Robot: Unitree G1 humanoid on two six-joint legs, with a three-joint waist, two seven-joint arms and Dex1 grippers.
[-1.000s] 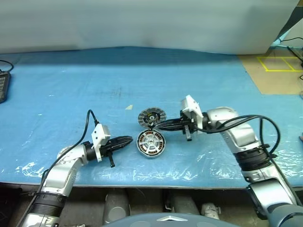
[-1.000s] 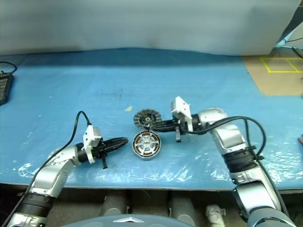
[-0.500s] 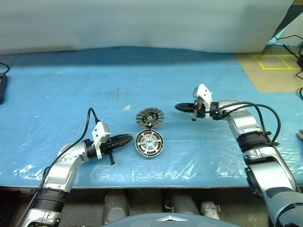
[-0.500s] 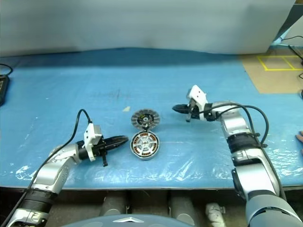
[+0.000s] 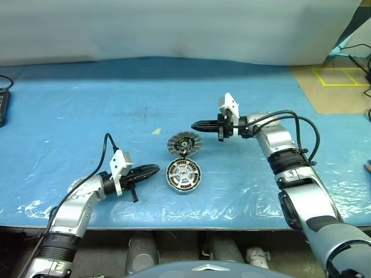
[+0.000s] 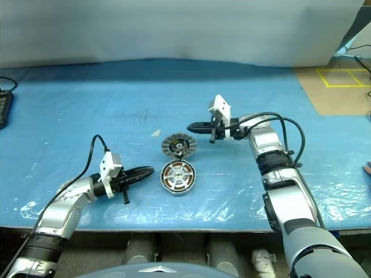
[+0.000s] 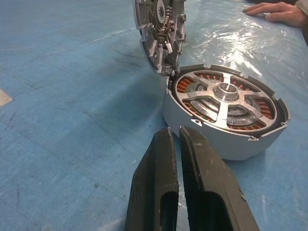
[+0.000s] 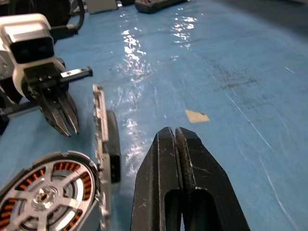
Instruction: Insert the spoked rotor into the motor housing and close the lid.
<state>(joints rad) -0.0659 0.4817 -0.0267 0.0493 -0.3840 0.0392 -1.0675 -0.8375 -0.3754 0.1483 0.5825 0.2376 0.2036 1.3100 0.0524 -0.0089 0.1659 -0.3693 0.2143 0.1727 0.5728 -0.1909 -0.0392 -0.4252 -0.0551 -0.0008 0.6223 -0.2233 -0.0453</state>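
Two closed, empty grippers are flanking the motor housing [image 5: 184, 175] on the blue table [image 5: 87, 116]: the left gripper [image 5: 155, 170] just beside it, the right gripper [image 5: 195, 125] beyond it, the lid [image 5: 184, 143] standing tilted open against its far rim, the spoked rotor [image 7: 226, 96] seated inside

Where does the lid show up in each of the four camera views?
Left eye view: lid at centre, standing open just behind the housing.
Right eye view: centre, slightly left.
Left wrist view: top centre, upright.
Right wrist view: left of centre, edge-on.
Shared landmark: the housing's copper windings, directly beside it.
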